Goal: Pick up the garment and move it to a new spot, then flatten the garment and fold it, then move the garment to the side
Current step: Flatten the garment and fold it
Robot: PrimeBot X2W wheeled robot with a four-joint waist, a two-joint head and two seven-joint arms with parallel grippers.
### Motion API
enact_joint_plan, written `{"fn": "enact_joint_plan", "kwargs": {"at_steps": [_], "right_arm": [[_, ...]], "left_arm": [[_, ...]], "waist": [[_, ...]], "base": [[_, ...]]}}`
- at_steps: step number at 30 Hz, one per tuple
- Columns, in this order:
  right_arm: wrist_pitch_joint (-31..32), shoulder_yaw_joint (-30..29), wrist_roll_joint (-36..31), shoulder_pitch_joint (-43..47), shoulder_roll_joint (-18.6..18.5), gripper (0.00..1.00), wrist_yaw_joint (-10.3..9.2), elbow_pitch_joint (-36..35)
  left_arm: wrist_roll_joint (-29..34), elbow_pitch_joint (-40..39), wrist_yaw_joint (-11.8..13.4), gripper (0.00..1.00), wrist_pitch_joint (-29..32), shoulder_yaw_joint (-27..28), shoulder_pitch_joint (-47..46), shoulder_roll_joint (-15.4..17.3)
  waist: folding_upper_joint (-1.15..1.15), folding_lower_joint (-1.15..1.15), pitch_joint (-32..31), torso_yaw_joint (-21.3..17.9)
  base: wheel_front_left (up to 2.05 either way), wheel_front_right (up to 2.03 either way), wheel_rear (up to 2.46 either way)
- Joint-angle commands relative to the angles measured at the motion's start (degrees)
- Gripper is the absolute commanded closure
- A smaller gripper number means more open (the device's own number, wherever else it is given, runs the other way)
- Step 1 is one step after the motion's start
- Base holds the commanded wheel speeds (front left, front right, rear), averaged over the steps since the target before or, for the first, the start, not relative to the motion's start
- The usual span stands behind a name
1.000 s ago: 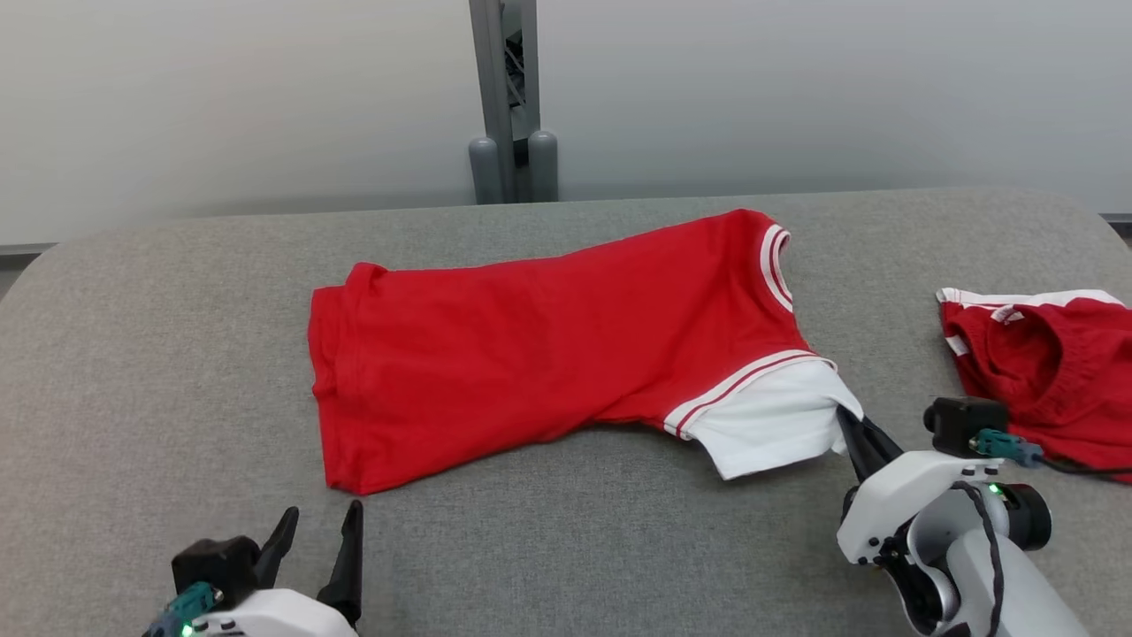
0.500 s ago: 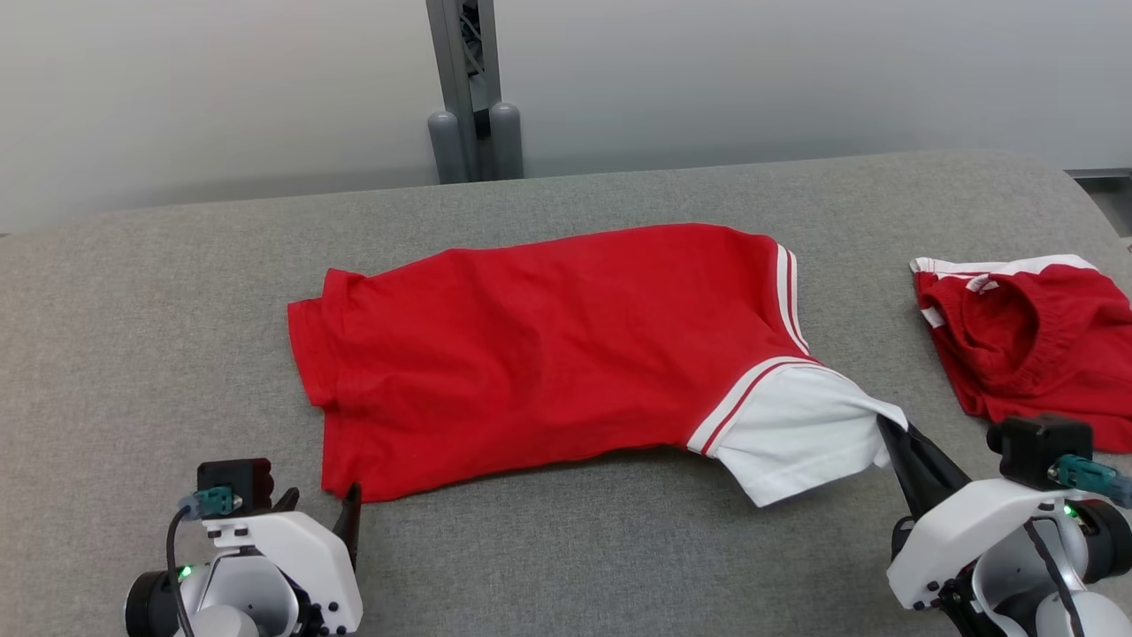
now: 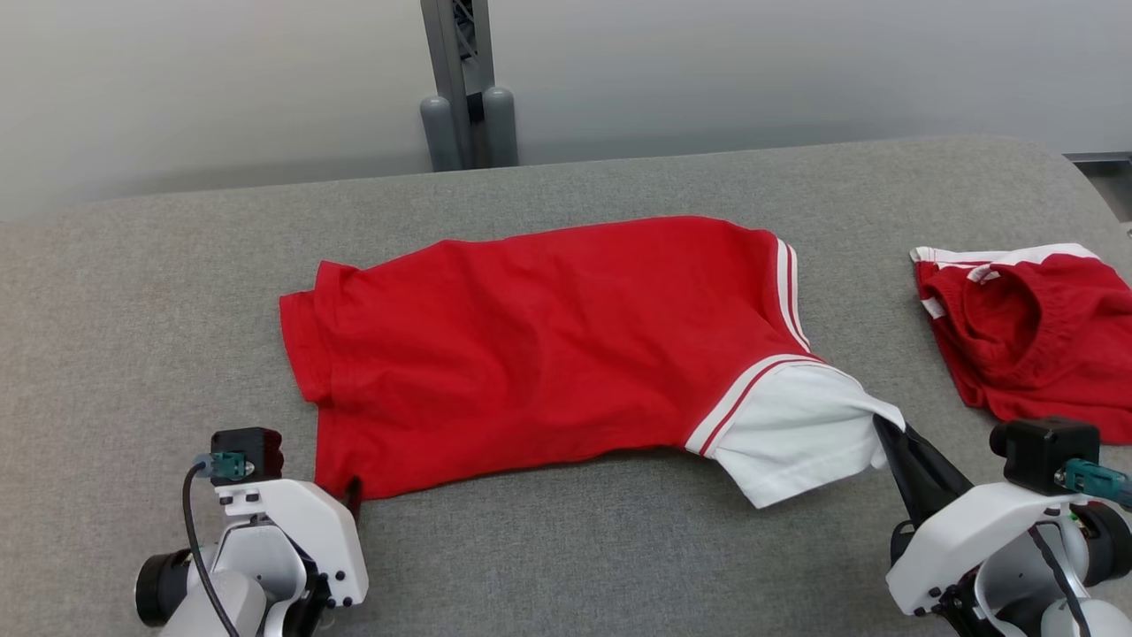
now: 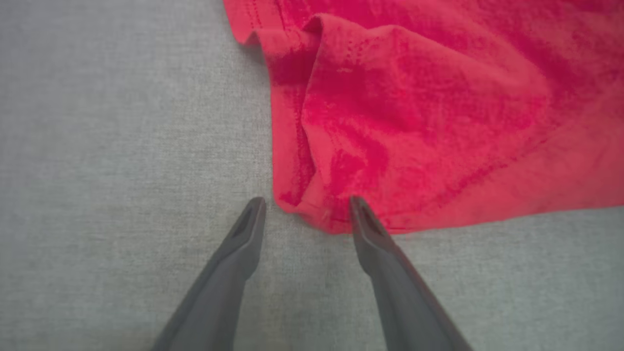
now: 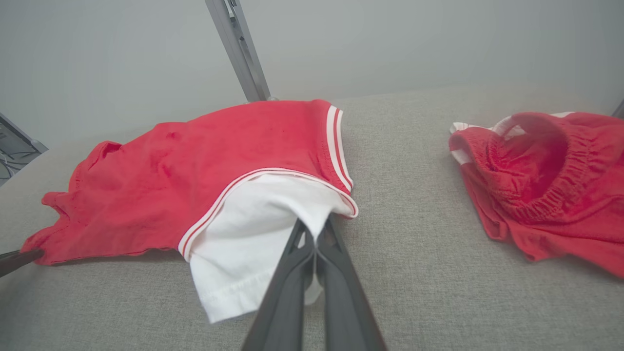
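Red shirt (image 3: 548, 354) lies spread across the centre of the grey desk (image 3: 133, 292), its white sleeve (image 3: 796, 433) toward lower right. Right tool (image 5: 314, 234) is pinched together on the sleeve edge. Left tool (image 4: 307, 207), lower left, has its fingers apart, straddling the shirt's hem corner. Second red garment (image 3: 1035, 345) lies at right edge, apart.

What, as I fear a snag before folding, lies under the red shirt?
The grey padded surface shows all around the red shirt; what lies directly beneath is covered by cloth. The right gripper is shut on the white sleeve's edge, its fingertips hidden in the fabric.
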Motion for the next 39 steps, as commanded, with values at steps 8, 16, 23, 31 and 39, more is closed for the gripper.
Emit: {"fn": "enact_joint_plan", "kwargs": {"at_steps": [8,16,23,31,39], "right_arm": [[-0.6,0.5,0.5,-0.7,-0.3,1.0,-0.01,0.7],[-1.9,-0.3,0.9,-1.4,-0.3,1.0,-0.01,0.8],[-4.0,-1.5,0.7,-3.4,-0.3,1.0,-0.01,0.6],[-5.2,-2.5,-0.7,-6.3,-0.3,1.0,-0.01,-2.2],[-3.1,-2.7,-2.7,-10.5,-0.3,1.0,-0.01,-10.0]], "left_arm": [[-0.9,4.4,-0.6,1.0,0.4,-0.2,-2.4,-0.8],[-1.7,3.8,-1.8,1.0,-2.2,0.6,-3.5,-0.7],[-2.2,-1.8,-2.2,1.0,-7.7,2.8,-1.7,0.4],[-2.6,-13.1,-1.6,1.0,-11.7,5.6,0.3,2.2],[0.2,-27.9,1.2,1.0,-11.6,7.0,-1.0,5.5]], "waist": [[0.0,0.0,0.2,-0.6],[0.0,0.0,-0.2,-0.5],[0.0,0.0,-2.0,0.0],[0.0,0.0,-4.8,0.6],[0.0,0.0,-7.3,0.0]], "base": [[0.0,0.0,0.0],[0.0,0.0,0.0],[0.0,0.0,0.0],[0.0,0.0,0.0],[0.0,0.0,0.0]]}}
